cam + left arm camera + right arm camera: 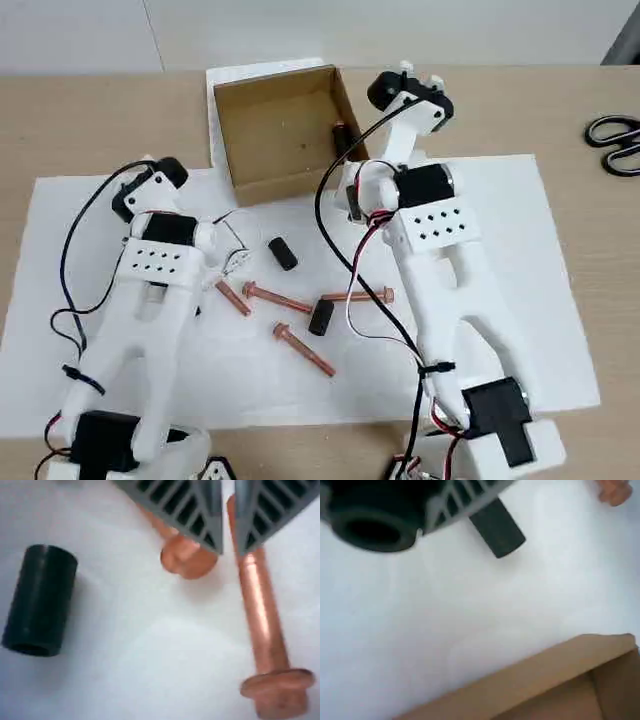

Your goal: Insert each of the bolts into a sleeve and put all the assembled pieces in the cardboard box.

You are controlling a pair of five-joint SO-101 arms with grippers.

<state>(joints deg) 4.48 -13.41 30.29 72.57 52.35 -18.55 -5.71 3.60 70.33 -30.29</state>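
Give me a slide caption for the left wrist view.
Left gripper over two copper bolts, a black sleeve lying beside them.

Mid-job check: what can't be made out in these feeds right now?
High view: dark piece at the cardboard box's right wall, small, up against the right arm; sleeve or assembly, unclear.
Left wrist view: bolt's tip and second bolt's shank, hidden behind the left gripper.
Right wrist view: black sleeve in the right gripper, far end cut off by the picture edge; bolt inside or not, unclear.
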